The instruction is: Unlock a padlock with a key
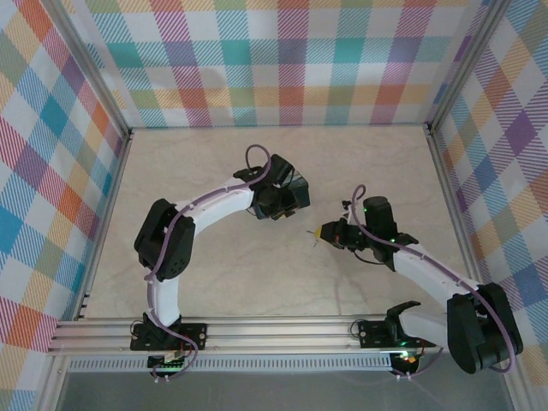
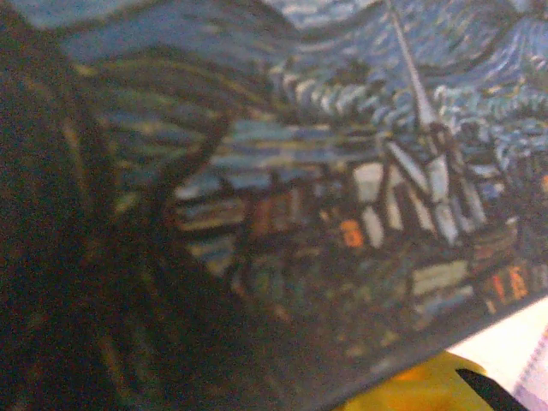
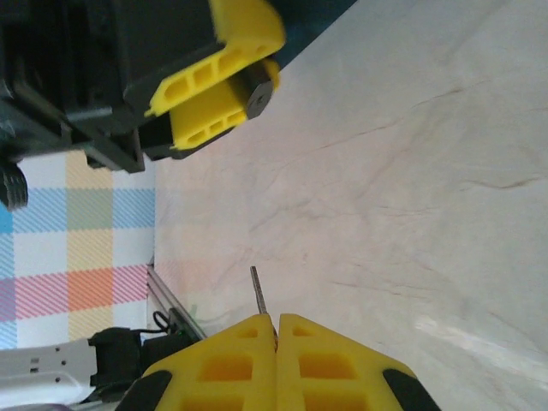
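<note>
Yellow fingers (image 3: 231, 364) of the right end effector (image 3: 276, 321) pinch shut on the slim key (image 3: 257, 293), which juts over the table (image 3: 411, 188). Beyond, the left end effector (image 3: 255, 70) sits close against a painted tin (image 2: 342, 171), its grip unclear.

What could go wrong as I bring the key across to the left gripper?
1. The key is a thin sliver pinched at one end by the shut right gripper; a sideways knock could twist or drop it.
2. The dark round piece at the tips of the left gripper, possibly the padlock, sits beside yellow fingers the key might strike instead.
3. The painted tin blurs the left wrist view, hindering alignment.
</note>
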